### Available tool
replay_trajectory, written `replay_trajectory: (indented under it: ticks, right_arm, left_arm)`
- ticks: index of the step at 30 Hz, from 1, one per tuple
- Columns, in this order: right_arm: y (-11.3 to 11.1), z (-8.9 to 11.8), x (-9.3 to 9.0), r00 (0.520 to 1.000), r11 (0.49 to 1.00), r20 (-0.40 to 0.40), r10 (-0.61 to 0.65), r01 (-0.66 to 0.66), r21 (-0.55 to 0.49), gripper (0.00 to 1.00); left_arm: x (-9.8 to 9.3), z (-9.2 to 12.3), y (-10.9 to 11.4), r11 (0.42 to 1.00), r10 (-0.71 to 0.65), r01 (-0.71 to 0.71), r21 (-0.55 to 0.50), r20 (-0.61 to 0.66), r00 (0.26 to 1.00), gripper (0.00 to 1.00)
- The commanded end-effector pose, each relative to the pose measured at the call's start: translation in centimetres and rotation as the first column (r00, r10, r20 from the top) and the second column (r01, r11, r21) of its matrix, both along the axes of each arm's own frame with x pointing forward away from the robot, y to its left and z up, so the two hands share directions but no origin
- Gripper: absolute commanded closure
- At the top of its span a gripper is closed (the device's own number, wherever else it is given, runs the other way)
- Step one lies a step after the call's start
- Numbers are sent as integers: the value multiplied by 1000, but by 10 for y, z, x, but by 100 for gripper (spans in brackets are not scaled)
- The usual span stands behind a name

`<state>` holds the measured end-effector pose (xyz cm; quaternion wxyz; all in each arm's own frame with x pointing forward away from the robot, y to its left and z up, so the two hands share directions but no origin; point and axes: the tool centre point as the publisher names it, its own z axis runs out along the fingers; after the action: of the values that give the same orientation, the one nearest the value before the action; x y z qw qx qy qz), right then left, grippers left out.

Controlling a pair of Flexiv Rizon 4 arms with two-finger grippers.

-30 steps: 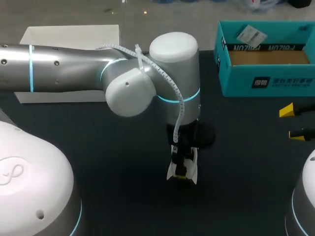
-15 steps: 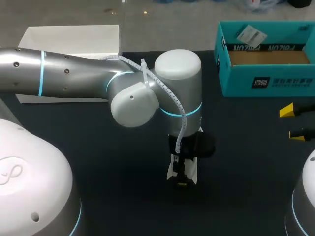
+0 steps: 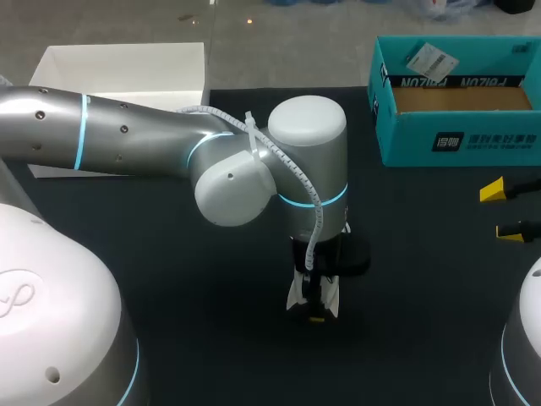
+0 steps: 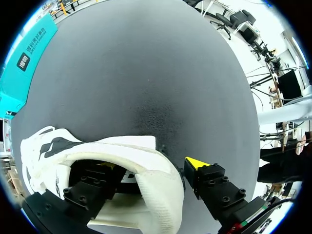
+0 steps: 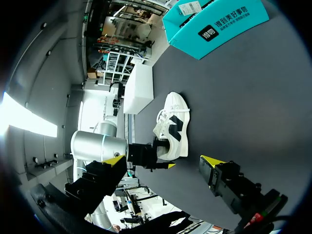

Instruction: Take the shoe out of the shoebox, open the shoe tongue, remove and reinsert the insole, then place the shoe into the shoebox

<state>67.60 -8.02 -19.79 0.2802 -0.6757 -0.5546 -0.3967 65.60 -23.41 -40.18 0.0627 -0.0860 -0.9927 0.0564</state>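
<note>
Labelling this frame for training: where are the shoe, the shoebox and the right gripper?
shoe (image 5: pixel 175 124), right wrist view, side panel.
shoebox (image 3: pixel 406 139), head view, front wall.
right gripper (image 3: pixel 503 211), head view, between yellow tips.

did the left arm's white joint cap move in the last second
Yes. The white joint cap has moved down in the head view, from level with the teal shoebox's interior to level with its front wall.

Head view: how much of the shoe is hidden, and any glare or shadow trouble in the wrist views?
Head view: the left arm covers most of the shoe; soft highlights on its shell, no hard glare. Left wrist view: the shoe's inside is in deep shadow; a darker patch on the table ahead of it. Right wrist view: shoe and shoebox evenly lit.
</note>
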Motion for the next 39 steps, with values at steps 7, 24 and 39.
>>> replay_trajectory:
  ticks: [7,24,39]
  right_arm:
    - [0,0,-1,1000,1000,0,-2,2,-3,0]
    - [0,0,-1,1000,1000,0,-2,2,-3,0]
    - [0,0,-1,1000,1000,0,-2,2,-3,0]
  left_arm:
    - [1,-2,8,1000,12,-13,24,33,999,6]
    - [5,6,15,988,130,-128,81,-14,991,100]
    - [3,139,32,997,54,-54,57,6,999,100]
